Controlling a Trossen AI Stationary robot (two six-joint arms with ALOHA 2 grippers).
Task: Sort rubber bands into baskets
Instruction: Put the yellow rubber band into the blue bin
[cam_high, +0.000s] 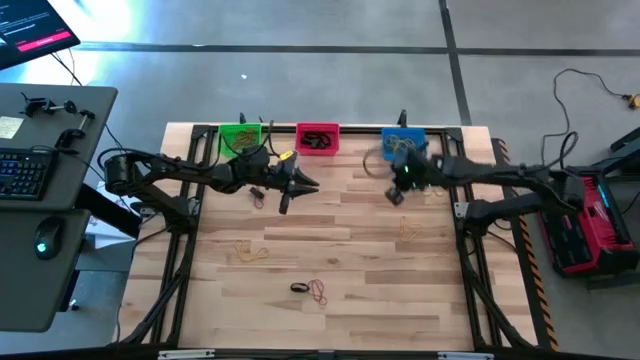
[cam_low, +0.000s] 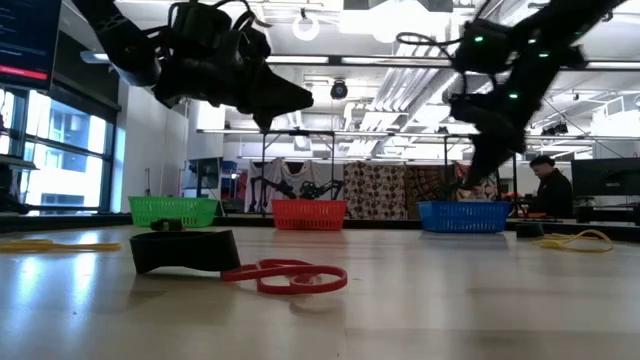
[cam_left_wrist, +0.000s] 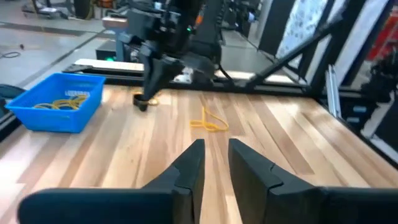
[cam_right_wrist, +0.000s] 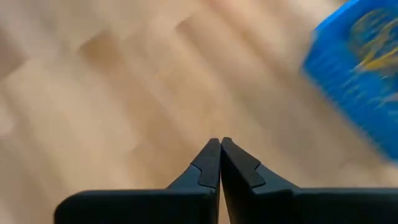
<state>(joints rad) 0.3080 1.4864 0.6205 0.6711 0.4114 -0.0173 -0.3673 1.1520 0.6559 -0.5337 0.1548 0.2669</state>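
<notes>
Three baskets stand in a row at the table's far edge: green (cam_high: 240, 135), red (cam_high: 318, 138) and blue (cam_high: 403, 142). The blue one holds tan rubber bands (cam_left_wrist: 62, 102). Loose bands lie flat on the wood: a tan one (cam_high: 250, 250), another tan one (cam_high: 410, 230), a black one (cam_high: 298, 288) and a red one (cam_high: 318, 292). My left gripper (cam_left_wrist: 216, 149) hovers in front of the green and red baskets, open by a narrow gap, with nothing in it. My right gripper (cam_right_wrist: 221, 146) hangs shut in front of the blue basket; a tan band is held between its fingers.
Bare wood lies between the loose bands. In the low view the black band (cam_low: 185, 250) and the red band (cam_low: 290, 277) lie nearest the front edge. A desk with a keyboard (cam_high: 22, 172) stands left of the table. A person (cam_low: 548, 185) sits in the room behind.
</notes>
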